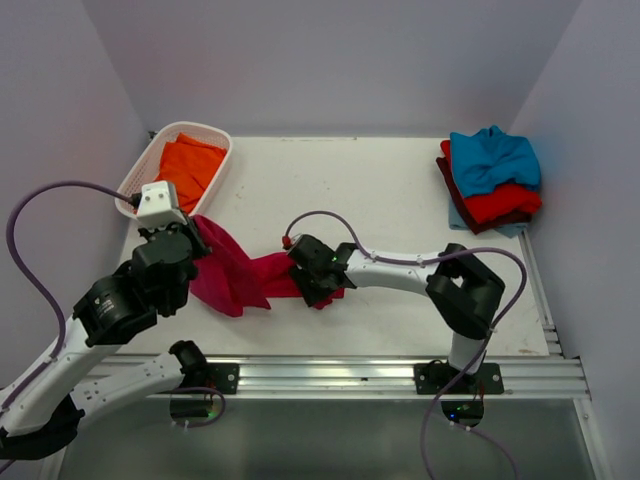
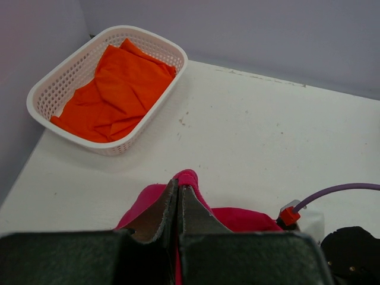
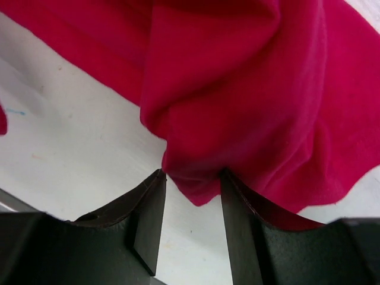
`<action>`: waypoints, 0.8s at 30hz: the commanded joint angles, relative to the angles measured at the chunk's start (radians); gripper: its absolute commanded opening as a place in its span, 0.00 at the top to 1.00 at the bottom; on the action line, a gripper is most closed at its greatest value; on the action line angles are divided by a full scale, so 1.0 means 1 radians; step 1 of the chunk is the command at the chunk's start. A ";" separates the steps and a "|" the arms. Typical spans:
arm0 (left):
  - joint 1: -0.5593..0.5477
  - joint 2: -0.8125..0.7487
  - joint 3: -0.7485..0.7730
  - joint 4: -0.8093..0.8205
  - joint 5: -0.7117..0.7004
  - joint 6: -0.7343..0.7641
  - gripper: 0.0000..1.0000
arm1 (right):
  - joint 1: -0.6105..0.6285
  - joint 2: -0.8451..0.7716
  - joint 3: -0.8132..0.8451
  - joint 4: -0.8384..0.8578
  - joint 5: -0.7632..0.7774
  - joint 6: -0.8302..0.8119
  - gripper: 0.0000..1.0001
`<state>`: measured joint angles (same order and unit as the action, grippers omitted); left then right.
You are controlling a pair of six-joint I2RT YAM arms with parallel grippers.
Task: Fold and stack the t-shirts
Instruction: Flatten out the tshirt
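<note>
— Crimson shirt (image 1: 235,275), where does it lie?
— Left of the table's (image 1: 380,190) centre, bunched into a long ridge that runs between the two grippers.
— Left gripper (image 2: 178,196)?
— Clenched on the shirt's left end. The cloth pokes out just past its closed fingertips.
— And the right gripper (image 3: 191,178)?
— Jaws apart, straddling a hanging fold at the shirt's right end. The fold touches both fingers (image 3: 148,208), and bare table shows in the gap below it.
— What is in the basket (image 1: 215,130)?
— An orange shirt (image 1: 190,165), crumpled and covering the bottom. The basket sits at the far-left corner, askew to the table's edges, just beyond the left arm.
— The stack?
— At the far-right corner. A teal shirt (image 1: 490,160) lies on top, loosely folded, with a red shirt (image 1: 505,205) under it. A maroon shirt (image 1: 447,180) shows along the left side beneath them. The pile is well apart from both grippers.
</note>
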<state>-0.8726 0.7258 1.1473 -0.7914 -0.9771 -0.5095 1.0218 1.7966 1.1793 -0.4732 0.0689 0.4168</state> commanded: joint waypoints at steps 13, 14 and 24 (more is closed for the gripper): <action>0.004 -0.068 0.008 -0.003 -0.046 -0.047 1.00 | 0.003 0.029 0.023 -0.025 0.075 -0.026 1.00; 0.004 -0.072 0.002 -0.008 -0.051 -0.052 1.00 | 0.001 -0.008 0.016 -0.039 0.092 -0.029 1.00; 0.004 -0.045 -0.136 -0.035 0.021 -0.201 1.00 | -0.187 -0.465 -0.053 -0.290 0.224 -0.099 1.00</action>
<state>-0.8726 0.6548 1.0523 -0.8326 -0.9783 -0.6247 0.8951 1.4242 1.1282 -0.6498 0.2031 0.3611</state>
